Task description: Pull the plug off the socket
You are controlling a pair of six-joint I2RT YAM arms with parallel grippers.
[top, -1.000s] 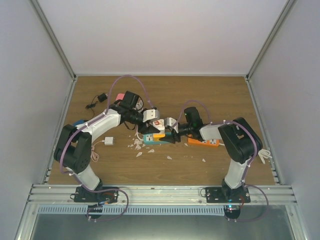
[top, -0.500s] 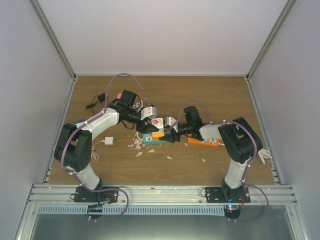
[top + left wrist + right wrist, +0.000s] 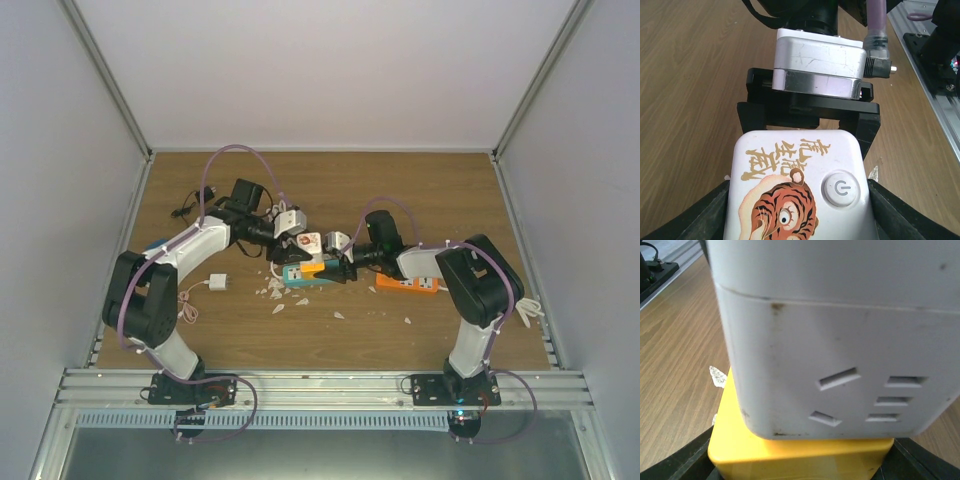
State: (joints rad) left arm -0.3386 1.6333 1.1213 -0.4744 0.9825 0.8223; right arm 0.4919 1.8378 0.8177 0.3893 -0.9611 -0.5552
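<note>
Plug (image 3: 795,200) one, socket (image 3: 830,340) one, strips (image 3: 408,285) two

The tiger-printed adapter (image 3: 797,200) runs off the left wrist view's bottom edge, its underside hidden. Flanking it, the left gripper (image 3: 799,192) shows only cropped dark finger slivers. Just below it in the top view, the socket cube (image 3: 336,242) is too small to judge its seating.

Orange power strip (image 3: 410,285), white charger (image 3: 217,283), black adapter (image 3: 205,193), white scraps (image 3: 273,291)
</note>
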